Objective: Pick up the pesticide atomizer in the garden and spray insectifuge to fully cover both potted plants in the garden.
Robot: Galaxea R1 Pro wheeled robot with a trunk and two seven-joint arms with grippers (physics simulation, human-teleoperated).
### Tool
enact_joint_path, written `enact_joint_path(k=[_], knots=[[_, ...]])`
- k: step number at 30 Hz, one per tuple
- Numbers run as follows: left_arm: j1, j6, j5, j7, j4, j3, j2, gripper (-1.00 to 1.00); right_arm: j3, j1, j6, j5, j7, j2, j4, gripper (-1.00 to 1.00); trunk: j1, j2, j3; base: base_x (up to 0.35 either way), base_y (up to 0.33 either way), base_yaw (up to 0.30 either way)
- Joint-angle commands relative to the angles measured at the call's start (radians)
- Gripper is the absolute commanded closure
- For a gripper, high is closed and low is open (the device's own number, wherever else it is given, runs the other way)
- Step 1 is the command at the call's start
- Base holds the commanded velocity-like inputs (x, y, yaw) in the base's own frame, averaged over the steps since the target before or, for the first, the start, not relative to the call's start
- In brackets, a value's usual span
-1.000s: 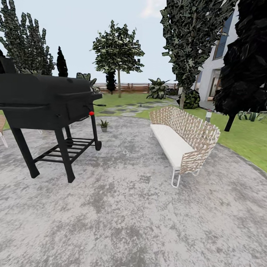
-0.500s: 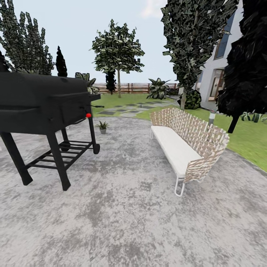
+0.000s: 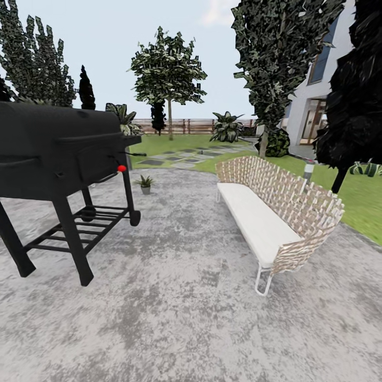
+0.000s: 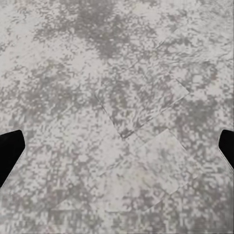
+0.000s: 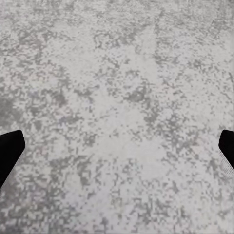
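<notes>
The right gripper (image 5: 117, 146) hangs over mottled grey paving (image 5: 122, 87), its two dark fingertips (image 5: 9, 148) showing at opposite edges of the picture, spread wide apart with nothing but pavement between them.

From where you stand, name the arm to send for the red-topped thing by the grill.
Left, probably: the red-topped thing sits left of centre at the grill; the bench is on the right. Left gripper and right gripper are both open.
</notes>
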Motion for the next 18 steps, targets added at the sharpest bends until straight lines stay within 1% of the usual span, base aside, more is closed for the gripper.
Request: enact_joint_path(k=[1,18], knots=[[-0.001,-0.003,0.001,0.0,0.001,0.0,0.0,-1.0,0.0,-0.001,-0.003,0.001,0.0,0.0,0.001,-1.0,0.0,0.0,-0.001,0.338,0.0,0.0],[0.0,-0.003,0.002,0.0,0.001,0.001,0.001,-1.0,0.0,-0.001,-0.003,0.001,0.0,0.0,0.002,-1.0,0.0,0.0,-0.001,0.338,0.0,0.0]])
